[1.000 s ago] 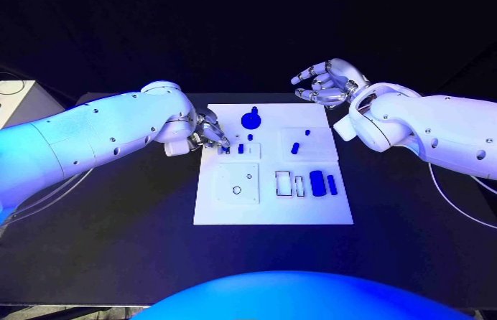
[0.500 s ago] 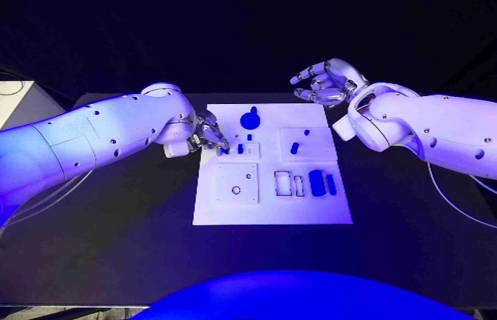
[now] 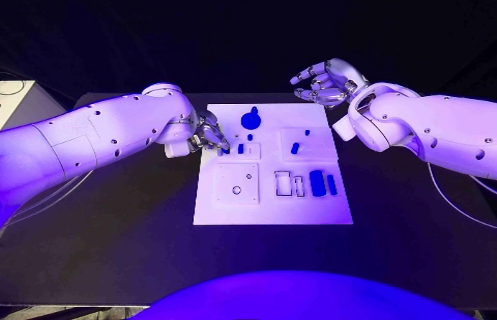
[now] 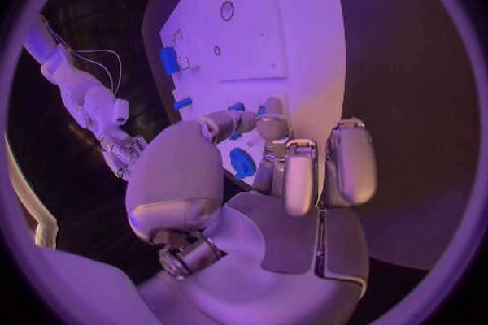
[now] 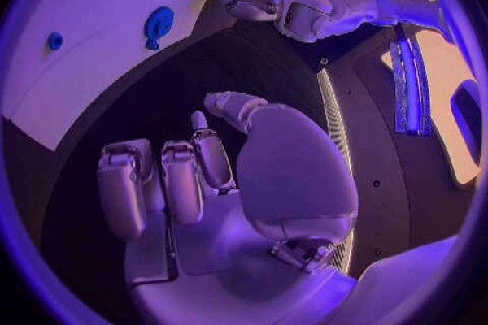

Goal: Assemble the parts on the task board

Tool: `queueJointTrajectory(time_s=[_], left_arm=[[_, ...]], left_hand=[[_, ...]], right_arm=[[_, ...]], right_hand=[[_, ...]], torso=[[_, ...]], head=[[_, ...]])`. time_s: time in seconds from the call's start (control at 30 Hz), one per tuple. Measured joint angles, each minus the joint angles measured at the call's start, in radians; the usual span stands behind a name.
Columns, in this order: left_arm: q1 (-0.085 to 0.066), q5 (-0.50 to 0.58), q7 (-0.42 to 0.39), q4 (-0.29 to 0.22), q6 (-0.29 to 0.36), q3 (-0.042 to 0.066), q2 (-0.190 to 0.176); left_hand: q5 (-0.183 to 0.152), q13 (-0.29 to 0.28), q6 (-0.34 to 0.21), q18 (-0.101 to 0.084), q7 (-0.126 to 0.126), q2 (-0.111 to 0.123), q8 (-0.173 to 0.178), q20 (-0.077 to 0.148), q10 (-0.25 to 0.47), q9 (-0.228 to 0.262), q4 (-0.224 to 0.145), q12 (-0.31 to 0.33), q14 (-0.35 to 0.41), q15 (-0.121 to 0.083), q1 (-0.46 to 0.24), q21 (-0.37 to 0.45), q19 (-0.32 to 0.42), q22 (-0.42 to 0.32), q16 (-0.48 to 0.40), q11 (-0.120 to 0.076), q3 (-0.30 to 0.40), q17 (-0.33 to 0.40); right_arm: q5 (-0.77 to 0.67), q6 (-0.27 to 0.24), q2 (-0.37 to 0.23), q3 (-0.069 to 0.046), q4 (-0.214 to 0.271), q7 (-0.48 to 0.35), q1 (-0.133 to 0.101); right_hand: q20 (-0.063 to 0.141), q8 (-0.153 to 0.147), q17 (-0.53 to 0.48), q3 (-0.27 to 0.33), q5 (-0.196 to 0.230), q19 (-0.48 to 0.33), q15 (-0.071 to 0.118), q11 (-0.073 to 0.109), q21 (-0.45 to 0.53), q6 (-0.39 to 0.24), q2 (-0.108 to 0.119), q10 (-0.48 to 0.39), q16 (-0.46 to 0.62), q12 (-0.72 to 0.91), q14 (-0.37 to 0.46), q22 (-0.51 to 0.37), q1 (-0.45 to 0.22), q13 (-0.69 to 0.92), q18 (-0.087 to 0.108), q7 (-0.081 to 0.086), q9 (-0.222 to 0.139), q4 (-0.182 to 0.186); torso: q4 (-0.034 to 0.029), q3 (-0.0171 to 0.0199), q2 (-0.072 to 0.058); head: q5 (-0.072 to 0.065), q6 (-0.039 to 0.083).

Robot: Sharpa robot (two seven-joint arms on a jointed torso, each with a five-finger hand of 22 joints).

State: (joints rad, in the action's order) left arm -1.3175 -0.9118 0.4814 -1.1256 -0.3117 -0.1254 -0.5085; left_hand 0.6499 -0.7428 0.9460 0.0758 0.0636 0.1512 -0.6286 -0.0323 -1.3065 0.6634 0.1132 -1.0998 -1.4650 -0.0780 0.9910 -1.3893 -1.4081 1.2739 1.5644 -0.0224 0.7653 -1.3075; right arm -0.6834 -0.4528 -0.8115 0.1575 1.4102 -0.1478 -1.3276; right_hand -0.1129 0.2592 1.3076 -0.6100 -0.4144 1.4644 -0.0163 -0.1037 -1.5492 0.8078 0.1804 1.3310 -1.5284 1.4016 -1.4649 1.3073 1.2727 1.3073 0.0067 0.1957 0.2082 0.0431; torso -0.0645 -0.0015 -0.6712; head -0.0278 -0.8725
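**Left hand at the board's left edge — almost nothing has moved**

Over the last second I see hardly any change: both arms sit where they were and the parts on the board have not shifted, so I judge the current step to be a slow, fine adjustment and not a transfer.

From left to right. My left hand (image 3: 205, 138) is low at the left edge of the task board (image 3: 271, 212), fingertips down beside the small blue pieces (image 3: 240, 148) in the upper left panel. Its fingers are curled together there, but I cannot tell whether they pinch a part or merely touch the board. Further in, the round blue part (image 3: 251, 120) stands near the board's far edge, a short blue peg (image 3: 295, 147) lies in the upper right panel, and a blue block (image 3: 317, 183) sits beside a slimmer blue bar (image 3: 332, 184) to the right of the empty lower right slots. The lower left panel (image 3: 237, 184) holds no blue piece. My right hand (image 3: 330, 82) hovers beyond the board's far right corner — fingers loosely curled, holding nothing.

With so little motion, I judge the assembly to be well short of complete.
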Motion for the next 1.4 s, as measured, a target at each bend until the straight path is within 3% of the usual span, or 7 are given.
queueJointTrajectory(time_s=[0.53, 1.0, 1.4], left_arm=[[-0.002, -0.007, 0.006, 0.007, -0.005, -0.006, 0.01], [-0.003, 0.006, 0.013, 0.025, -0.007, -0.009, 0.023], [-0.002, 0.013, 0.02, 0.037, -0.012, -0.011, 0.039]], left_hand=[[0.004, -0.012, 0.001, 0.0, -0.001, -0.001, -0.004, 0.0, 0.0, 0.002, -0.003, -0.006, 0.0, 0.0, -0.001, -0.004, 0.0, 0.001, 0.0, 0.0, -0.003, 0.0], [0.004, -0.025, 0.006, 0.0, -0.005, -0.02, -0.006, 0.0, -0.01, 0.004, -0.006, -0.012, 0.0, 0.0, -0.021, -0.004, 0.0, 0.006, 0.0, -0.006, -0.006, 0.0], [-0.016, -0.04, 0.025, 0.0, -0.014, -0.038, -0.021, 0.0, -0.024, 0.01, -0.012, -0.023, 0.0, 0.0, -0.045, -0.004, 0.0, 0.008, 0.0, -0.006, -0.012, 0.0]], right_arm=[[0.0, 0.0, 0.0, 0.0, 0.0, 0.0, 0.0], [0.0, 0.0, 0.001, 0.0, 0.001, 0.0, 0.0], [0.0, 0.0, 0.002, 0.0, 0.001, 0.0, 0.0]], right_hand=[[0.0, 0.0, 0.0, 0.0, 0.0, 0.0, 0.0, 0.0, 0.0, 0.0, 0.0, 0.0, 0.0, 0.0, 0.0, 0.001, 0.0, 0.0, 0.0, 0.0, 0.0, 0.0], [0.0, 0.0, 0.0, 0.0, 0.0, 0.0, 0.0, 0.0, 0.0, 0.0, 0.0, 0.0, 0.0, 0.0, 0.0, 0.001, 0.0, 0.0, 0.0, 0.0, 0.0, 0.0], [0.0, 0.0, 0.0, 0.0, 0.0, 0.0, 0.0, 0.0, 0.0, 0.0, 0.0, 0.0, 0.0, 0.0, 0.0, 0.0, 0.0, 0.0, 0.0, 0.0, 0.0, 0.0]], torso=[[0.0006, 0.0005, 0.0], [0.001, 0.0007, -0.001], [0.0012, 0.0008, -0.001]], head=[[-0.003, 0.0], [-0.003, 0.0], [-0.006, 0.0]])
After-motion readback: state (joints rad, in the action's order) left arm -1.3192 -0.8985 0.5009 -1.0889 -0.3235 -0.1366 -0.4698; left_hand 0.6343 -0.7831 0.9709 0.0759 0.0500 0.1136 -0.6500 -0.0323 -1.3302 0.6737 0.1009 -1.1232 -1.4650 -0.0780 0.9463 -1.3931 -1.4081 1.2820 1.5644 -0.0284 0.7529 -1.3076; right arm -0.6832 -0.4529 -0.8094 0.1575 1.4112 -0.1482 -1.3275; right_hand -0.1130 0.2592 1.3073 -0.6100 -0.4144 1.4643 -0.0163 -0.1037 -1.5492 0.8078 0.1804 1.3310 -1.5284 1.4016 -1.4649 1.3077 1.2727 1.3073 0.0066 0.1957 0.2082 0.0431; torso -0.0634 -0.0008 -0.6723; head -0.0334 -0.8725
